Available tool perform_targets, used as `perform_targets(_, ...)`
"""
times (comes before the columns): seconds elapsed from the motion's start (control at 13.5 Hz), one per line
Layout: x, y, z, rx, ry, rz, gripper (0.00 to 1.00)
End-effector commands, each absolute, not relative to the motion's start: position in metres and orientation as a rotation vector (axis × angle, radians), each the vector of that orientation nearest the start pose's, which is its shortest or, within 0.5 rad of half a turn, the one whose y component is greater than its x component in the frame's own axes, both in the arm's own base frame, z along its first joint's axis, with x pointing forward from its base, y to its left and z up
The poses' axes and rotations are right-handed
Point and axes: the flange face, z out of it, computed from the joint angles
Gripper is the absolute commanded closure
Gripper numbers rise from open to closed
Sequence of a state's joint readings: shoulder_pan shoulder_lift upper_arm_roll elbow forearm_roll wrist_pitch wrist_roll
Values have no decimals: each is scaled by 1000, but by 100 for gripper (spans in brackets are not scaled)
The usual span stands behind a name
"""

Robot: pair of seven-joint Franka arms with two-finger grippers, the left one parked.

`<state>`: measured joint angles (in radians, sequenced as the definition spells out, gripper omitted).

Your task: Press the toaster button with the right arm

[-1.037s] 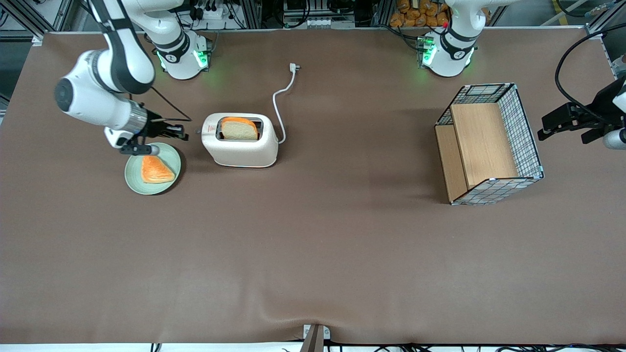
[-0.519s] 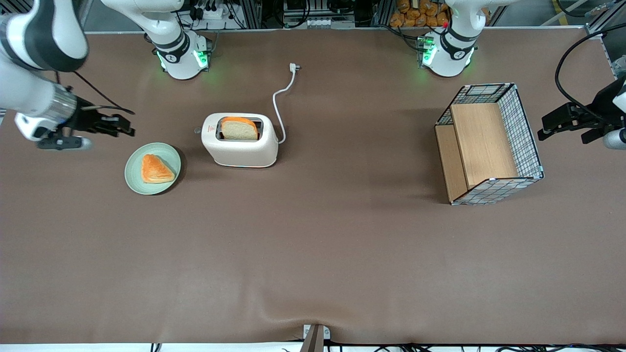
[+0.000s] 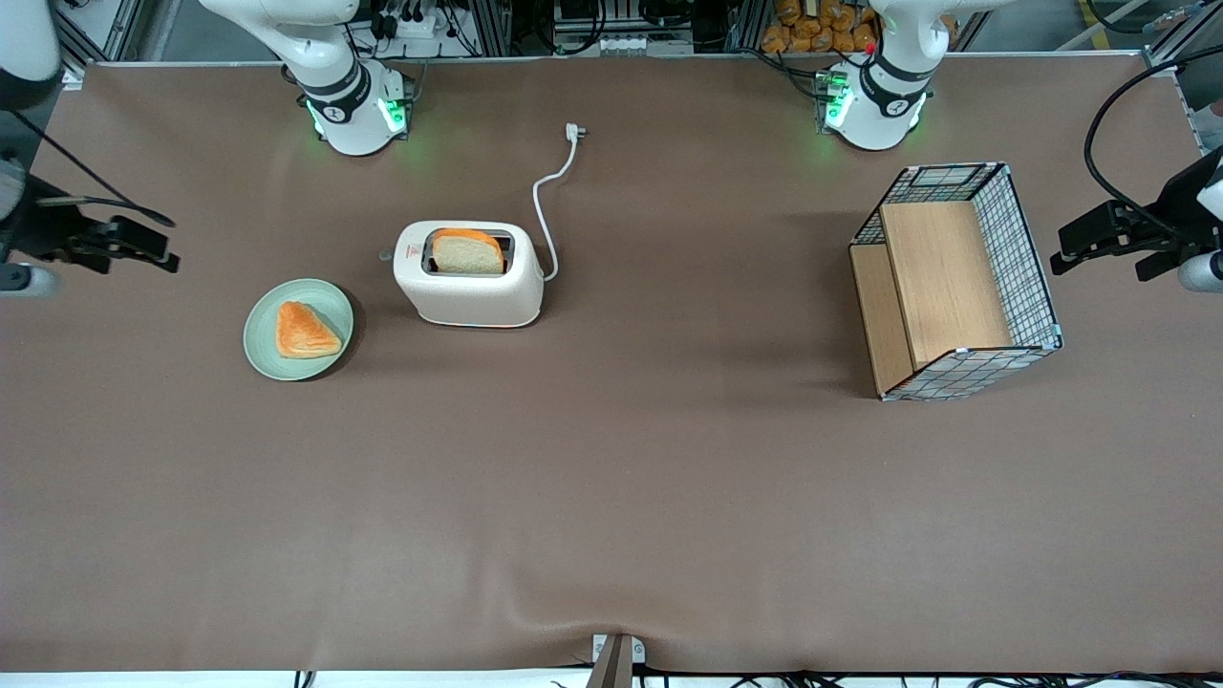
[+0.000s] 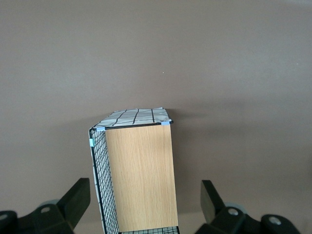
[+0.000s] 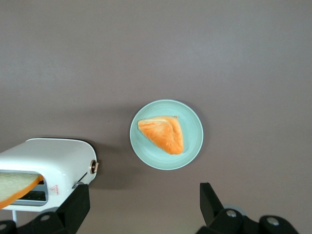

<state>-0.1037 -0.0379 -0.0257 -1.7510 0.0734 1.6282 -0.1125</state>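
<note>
The toaster (image 3: 469,275) is a cream-white box with rounded corners, standing on the brown table (image 3: 611,497) closer to the edge with the arm bases than to the front camera's edge, and toward the working arm's end. Its single wide top slot holds a slice of bread (image 3: 467,252) with an orange crust, standing up out of the slot. A small red mark sits on the top at the narrow end that faces the working arm's end of the table, and the toaster button (image 3: 386,255) protrudes from that end as a small pale tab; in the right wrist view it shows as a little round knob (image 5: 94,167) on the end wall of the toaster (image 5: 46,168). A thin white cord (image 3: 549,205) curls from the toaster's other narrow end toward the arm-base edge and ends in a plug (image 3: 573,131).

The right arm's gripper (image 3: 153,250) hangs over the table's edge at the working arm's end, well apart from the toaster, holding nothing, with its two black fingers (image 5: 77,204) spread wide. Between gripper and toaster, nearer the front camera than both, a pale green plate (image 3: 266,346) carries an orange-crusted wedge of pastry (image 3: 304,331).
</note>
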Motion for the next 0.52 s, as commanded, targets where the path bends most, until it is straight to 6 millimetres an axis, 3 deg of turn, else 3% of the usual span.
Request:
perform_targets(0.0,568,-58,607,-3090,-2,137,0)
perform_targets(0.15,569,-58,634,-3105,-7,57,0)
perform_targets(0.3,565,-56,643,-3147,56,30,0)
perform_targets(0.37,562,-65,646,-3136,100,21,0)
perform_targets(0.44,553,-68,662,-3116,106,-27,0)
